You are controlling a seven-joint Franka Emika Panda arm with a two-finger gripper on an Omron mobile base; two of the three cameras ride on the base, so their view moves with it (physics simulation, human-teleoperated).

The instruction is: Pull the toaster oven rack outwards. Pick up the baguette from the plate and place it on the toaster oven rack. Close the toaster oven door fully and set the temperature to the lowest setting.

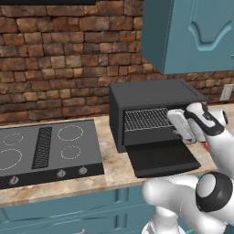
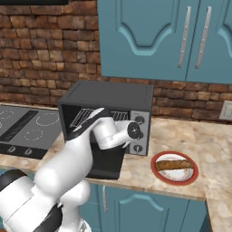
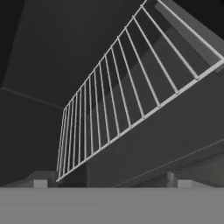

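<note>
My gripper [image 3: 111,179] stands wide open and empty at the mouth of the toaster oven [image 1: 153,112], facing the rack [image 3: 127,100] inside. The door [image 1: 162,160] lies folded down. The baguette [image 2: 174,165] rests on the plate [image 2: 158,174].

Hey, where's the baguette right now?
The baguette lies on the red-rimmed plate on the counter, in the right base view just right of the toaster oven and its knobs.
</note>
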